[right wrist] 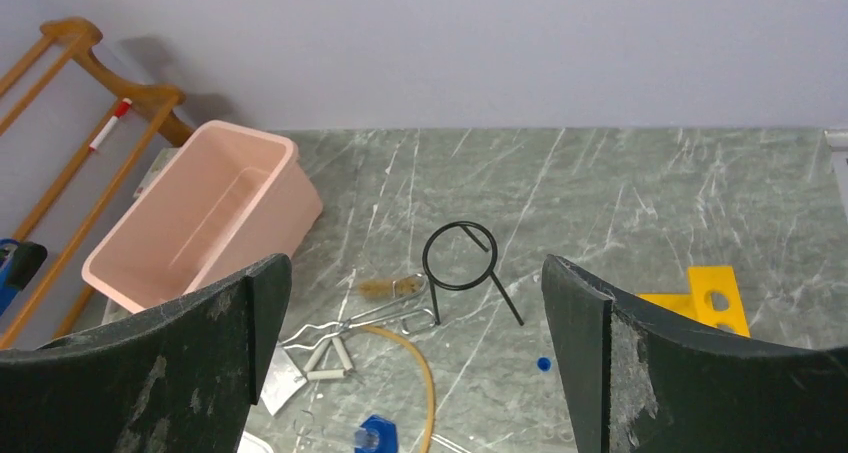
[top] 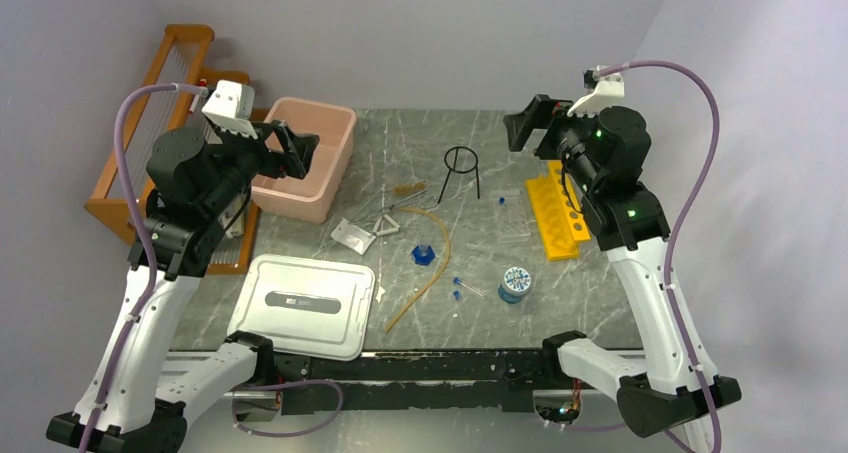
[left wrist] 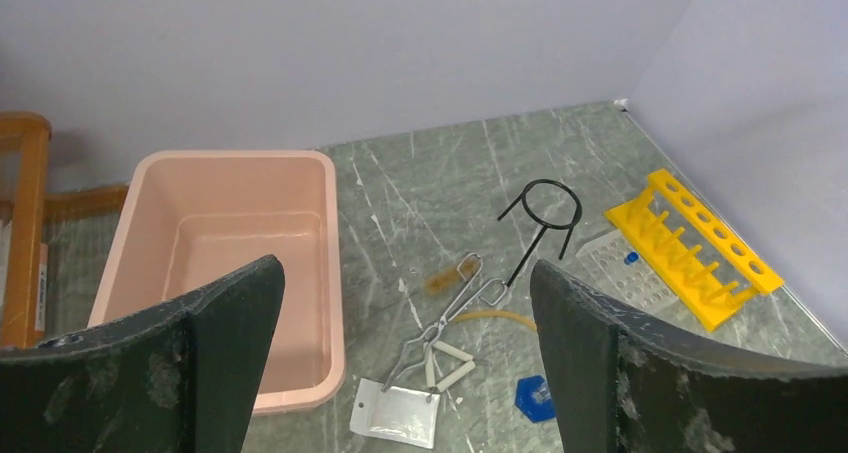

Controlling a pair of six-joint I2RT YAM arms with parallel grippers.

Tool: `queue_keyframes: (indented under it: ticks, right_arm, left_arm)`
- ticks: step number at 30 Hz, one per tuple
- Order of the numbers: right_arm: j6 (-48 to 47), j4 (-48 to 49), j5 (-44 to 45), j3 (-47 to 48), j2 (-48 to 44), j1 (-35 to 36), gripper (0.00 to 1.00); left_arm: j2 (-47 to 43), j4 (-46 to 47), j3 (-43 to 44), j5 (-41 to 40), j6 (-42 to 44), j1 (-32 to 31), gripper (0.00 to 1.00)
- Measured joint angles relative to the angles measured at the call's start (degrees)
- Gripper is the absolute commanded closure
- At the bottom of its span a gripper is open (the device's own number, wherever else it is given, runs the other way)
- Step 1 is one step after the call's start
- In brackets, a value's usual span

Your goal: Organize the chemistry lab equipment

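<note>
Both hands were wide open and held nothing. The left hand (top: 297, 151) hung by the pink tub (top: 300, 201) at the far left of the desk (top: 600, 303). The right hand (top: 525, 128) hung near the far end of the yellow rack (top: 556, 211). The black ring stand (top: 461, 165), tan tube (top: 425, 263), blue piece (top: 423, 255) and metal square (top: 353, 235) lay in the middle of the desk.

Tub (top: 300, 198) is set at far left; wooden rack (top: 150, 103) is stood left of it, lid (top: 303, 305) is laid near of it. Tripod ring (top: 461, 170) is stood far centre, tube rack (top: 556, 213) at right. Gauze (top: 353, 236) and wire triangle (top: 387, 224) are laid side by side at centre; hexagonal piece (top: 423, 255) is found just beside rubber tube (top: 432, 268), nearer.
</note>
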Motion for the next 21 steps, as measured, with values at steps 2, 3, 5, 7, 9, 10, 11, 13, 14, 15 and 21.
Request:
queue_keyframes:
  ticks: [2,3,5,7,9,10,11,13,14,15,21]
  right_arm:
    - [-0.17,0.31,0.31,0.0,-0.42,0.33,0.0]
    - [-0.24,0.44,0.42,0.0,-0.55,0.42,0.0]
    - [-0.24,0.55,0.72,0.0,-0.68,0.61,0.0]
    - [-0.22,0.66,0.98,0.0,-0.66,0.7,0.0]
    - [-0.17,0.74,1.4,0.0,-0.66,0.72,0.0]
    - [-0.04,0.79,1.73,0.0,-0.66,0.74,0.0]
    - [0.04,0.87,2.1,-0.07,-0.66,0.79,0.0]
    - [0.31,1.38,2.56,-0.66,-0.72,0.79,0.01]
    - [0.5,1.49,2.62,-1.16,-0.74,0.79,0.01]
    - [0.72,1.62,2.6,-1.73,-0.74,0.79,0.02]
    - [4.44,0.9,1.01,-4.52,2.03,0.85,0.13]
  left_arm:
    - [-0.22,0.33,-0.11,0.92,0.0,0.04,0.05]
    - [-0.26,0.55,-0.11,1.66,0.02,0.11,0.04]
    - [-0.33,0.79,-0.11,3.5,0.07,0.2,0.03]
    - [-0.46,1.16,-0.11,5.33,0.15,0.24,0.03]
    - [-0.83,2.21,-0.11,7.65,0.35,0.26,0.06]
    - [-1.09,2.8,-0.15,8.87,0.35,0.28,0.06]
    - [-1.62,4.13,-0.63,10.25,0.35,0.28,0.06]
    - [-2.62,6.51,-2.29,11.87,-0.04,0.28,0.06]
    - [-2.8,7.43,-3.3,12.17,-0.48,0.28,0.06]
    - [-2.99,7.96,-4.13,12.48,-1.2,0.28,0.06]
    - [3.43,9.01,-6.19,13.4,-4.63,0.31,0.08]
